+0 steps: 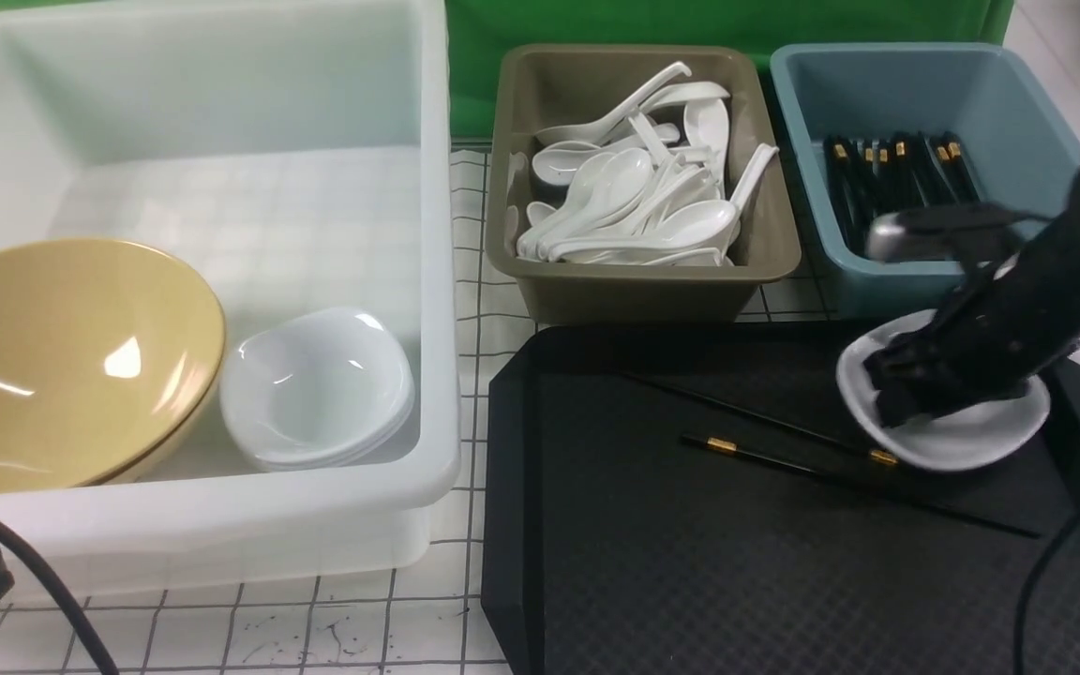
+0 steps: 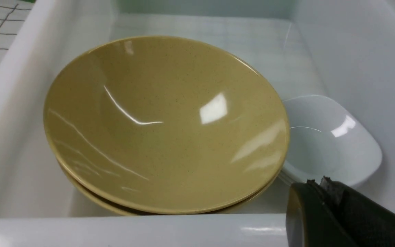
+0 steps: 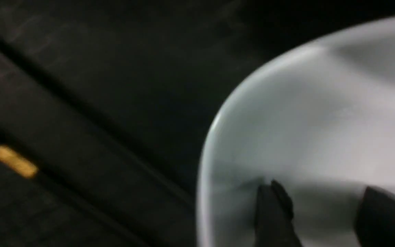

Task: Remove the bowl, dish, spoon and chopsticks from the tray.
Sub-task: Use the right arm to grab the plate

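From the front we see the right pincer (image 1: pixel 906 394) partly open, down in the white dish (image 1: pixel 971 441) at the far right corner of the tray (image 1: pixel 690 581). The chopsticks (image 1: pixel 721 445) lie on the tray beside it. At the left wrist, the left pincer (image 2: pixel 324 206) is closed tight by the bowl (image 2: pixel 163 123) in the white tub (image 2: pixel 19 137). At the right wrist, the right pincer's fingers (image 3: pixel 273 216) stand apart over the dish (image 3: pixel 321 120).

A lab bench staged as a canteen dish-sorting station. A green backdrop (image 1: pixel 596 23) stands behind a white gridded sheet (image 1: pixel 362 628). On it sit a white tub (image 1: pixel 221 506) of bowls (image 1: pixel 62 366), an olive tub (image 1: pixel 643 291) of spoons (image 1: pixel 634 206), a blue tub (image 1: pixel 915 281) of chopsticks (image 1: pixel 896 169) and a black tray (image 1: pixel 690 562).
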